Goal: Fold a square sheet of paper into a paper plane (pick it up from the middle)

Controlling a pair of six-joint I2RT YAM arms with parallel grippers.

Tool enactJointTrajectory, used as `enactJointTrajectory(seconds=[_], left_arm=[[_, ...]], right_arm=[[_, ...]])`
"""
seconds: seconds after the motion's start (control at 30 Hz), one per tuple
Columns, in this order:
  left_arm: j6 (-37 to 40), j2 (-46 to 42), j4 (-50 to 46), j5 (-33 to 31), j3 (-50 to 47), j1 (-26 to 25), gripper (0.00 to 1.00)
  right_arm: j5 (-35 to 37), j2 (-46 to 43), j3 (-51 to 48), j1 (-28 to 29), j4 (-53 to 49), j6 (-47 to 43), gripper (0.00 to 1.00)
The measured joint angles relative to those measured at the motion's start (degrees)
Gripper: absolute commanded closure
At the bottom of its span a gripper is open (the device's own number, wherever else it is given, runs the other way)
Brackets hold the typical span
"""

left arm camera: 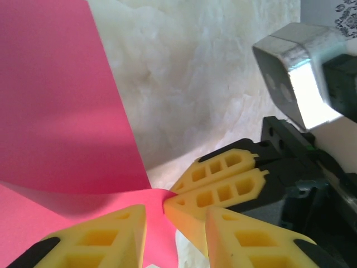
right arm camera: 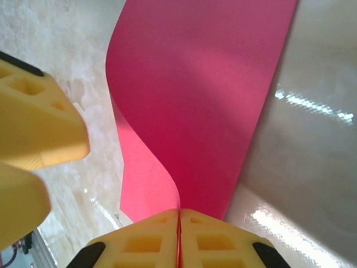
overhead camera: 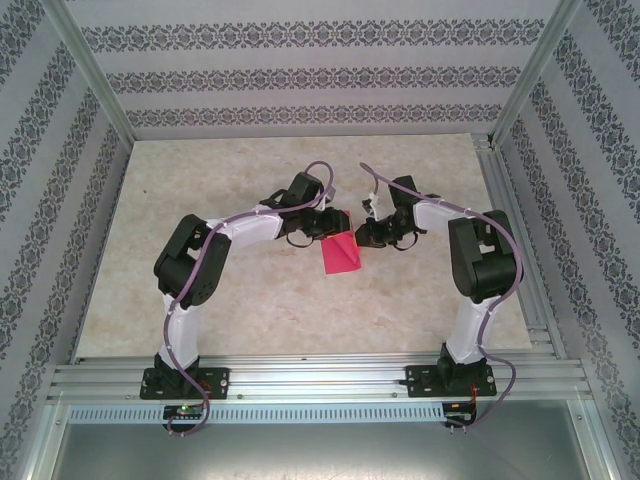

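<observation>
Magenta-pink and thin, the sheet of paper (overhead camera: 342, 253) lies near the middle of the pale stone-patterned surface (overhead camera: 250, 300), between the two arms. One flap is bowed up over the layer beneath rather than creased flat. The right end effector (right arm camera: 179, 237) is pressed together on a corner of the sheet, with the paper running straight into the seam where its two halves meet. The left end effector (left arm camera: 175, 223) stands partly spread just beside that same corner. Pink shows in its gap, yet in the wrist view neither side appears to press on the sheet, so it reads as holding nothing. Handling, judged from the curl: the material looks very light and limp, forms a smooth arch where unsupported, and would likely slide freely on the glossy surface if pushed. It should crease for good wherever it is pinched hard, and a tug from two sides could wrinkle or tear it, so gentle, shallow grips suit it. The best places to take hold appear to be the free edges and corners, where a thin lip can be caught. The flat middle offers no purchase unless it is first buckled upward. Pinning one corner while the other side is guided over seems the safer arrangement for a clean fold.
</observation>
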Motion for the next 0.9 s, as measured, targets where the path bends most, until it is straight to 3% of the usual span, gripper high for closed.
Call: enactJointTrajectory(seconds=[0.47, 0.9], left_arm=[[-1.8, 0.0, 2.5, -2.5, -4.4, 0.0, 0.65], [-4.0, -4.0, 7.8, -3.8, -10.0, 0.0, 0.39]], right_arm=[[-1.3, 7.8, 11.6, 0.3, -9.4, -5.8, 0.92], [-0.9, 7.8, 14.0, 2.0, -15.1, -8.8, 0.92]])
